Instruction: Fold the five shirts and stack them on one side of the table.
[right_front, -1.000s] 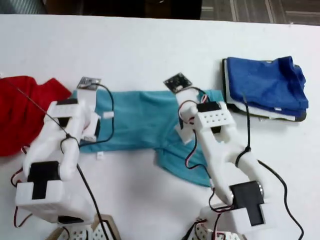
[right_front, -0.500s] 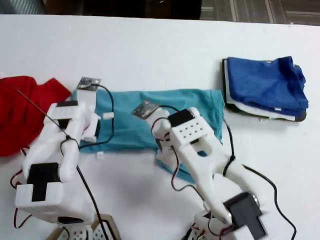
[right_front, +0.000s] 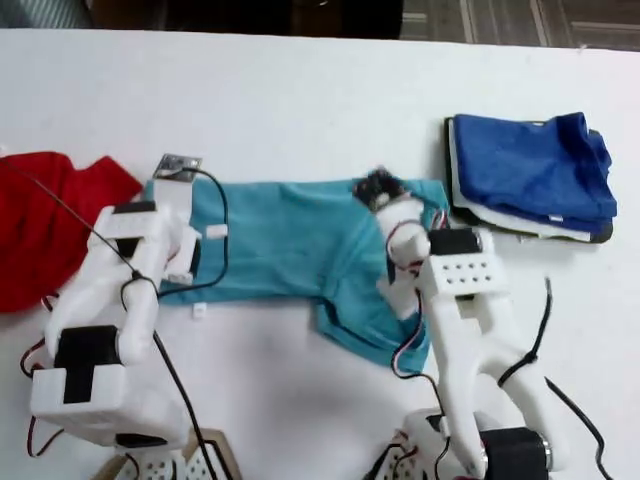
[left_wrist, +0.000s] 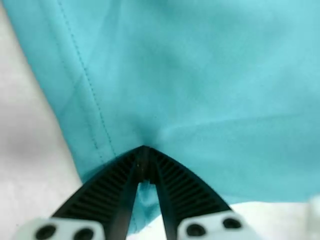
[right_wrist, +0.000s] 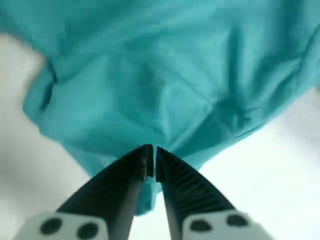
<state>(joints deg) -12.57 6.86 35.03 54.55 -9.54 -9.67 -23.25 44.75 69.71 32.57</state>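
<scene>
Red shirt (right_front: 40, 230) cut off at edge, teal shirt (right_front: 280, 240) partly hidden

— Where can you get through?
— Far side: bare worktop (right_front: 300, 100) stretches behind the teal shirt (right_front: 270, 235), plenty of room for you there.
— The flanks?
— Tight. Red shirt (right_front: 40, 225) heaped at your left, folded blue stack (right_front: 530, 175) at your right, just beside the teal cloth. Between the arm bases you've a white gap, and a black cable (right_front: 172, 375) trails beside it.
</scene>
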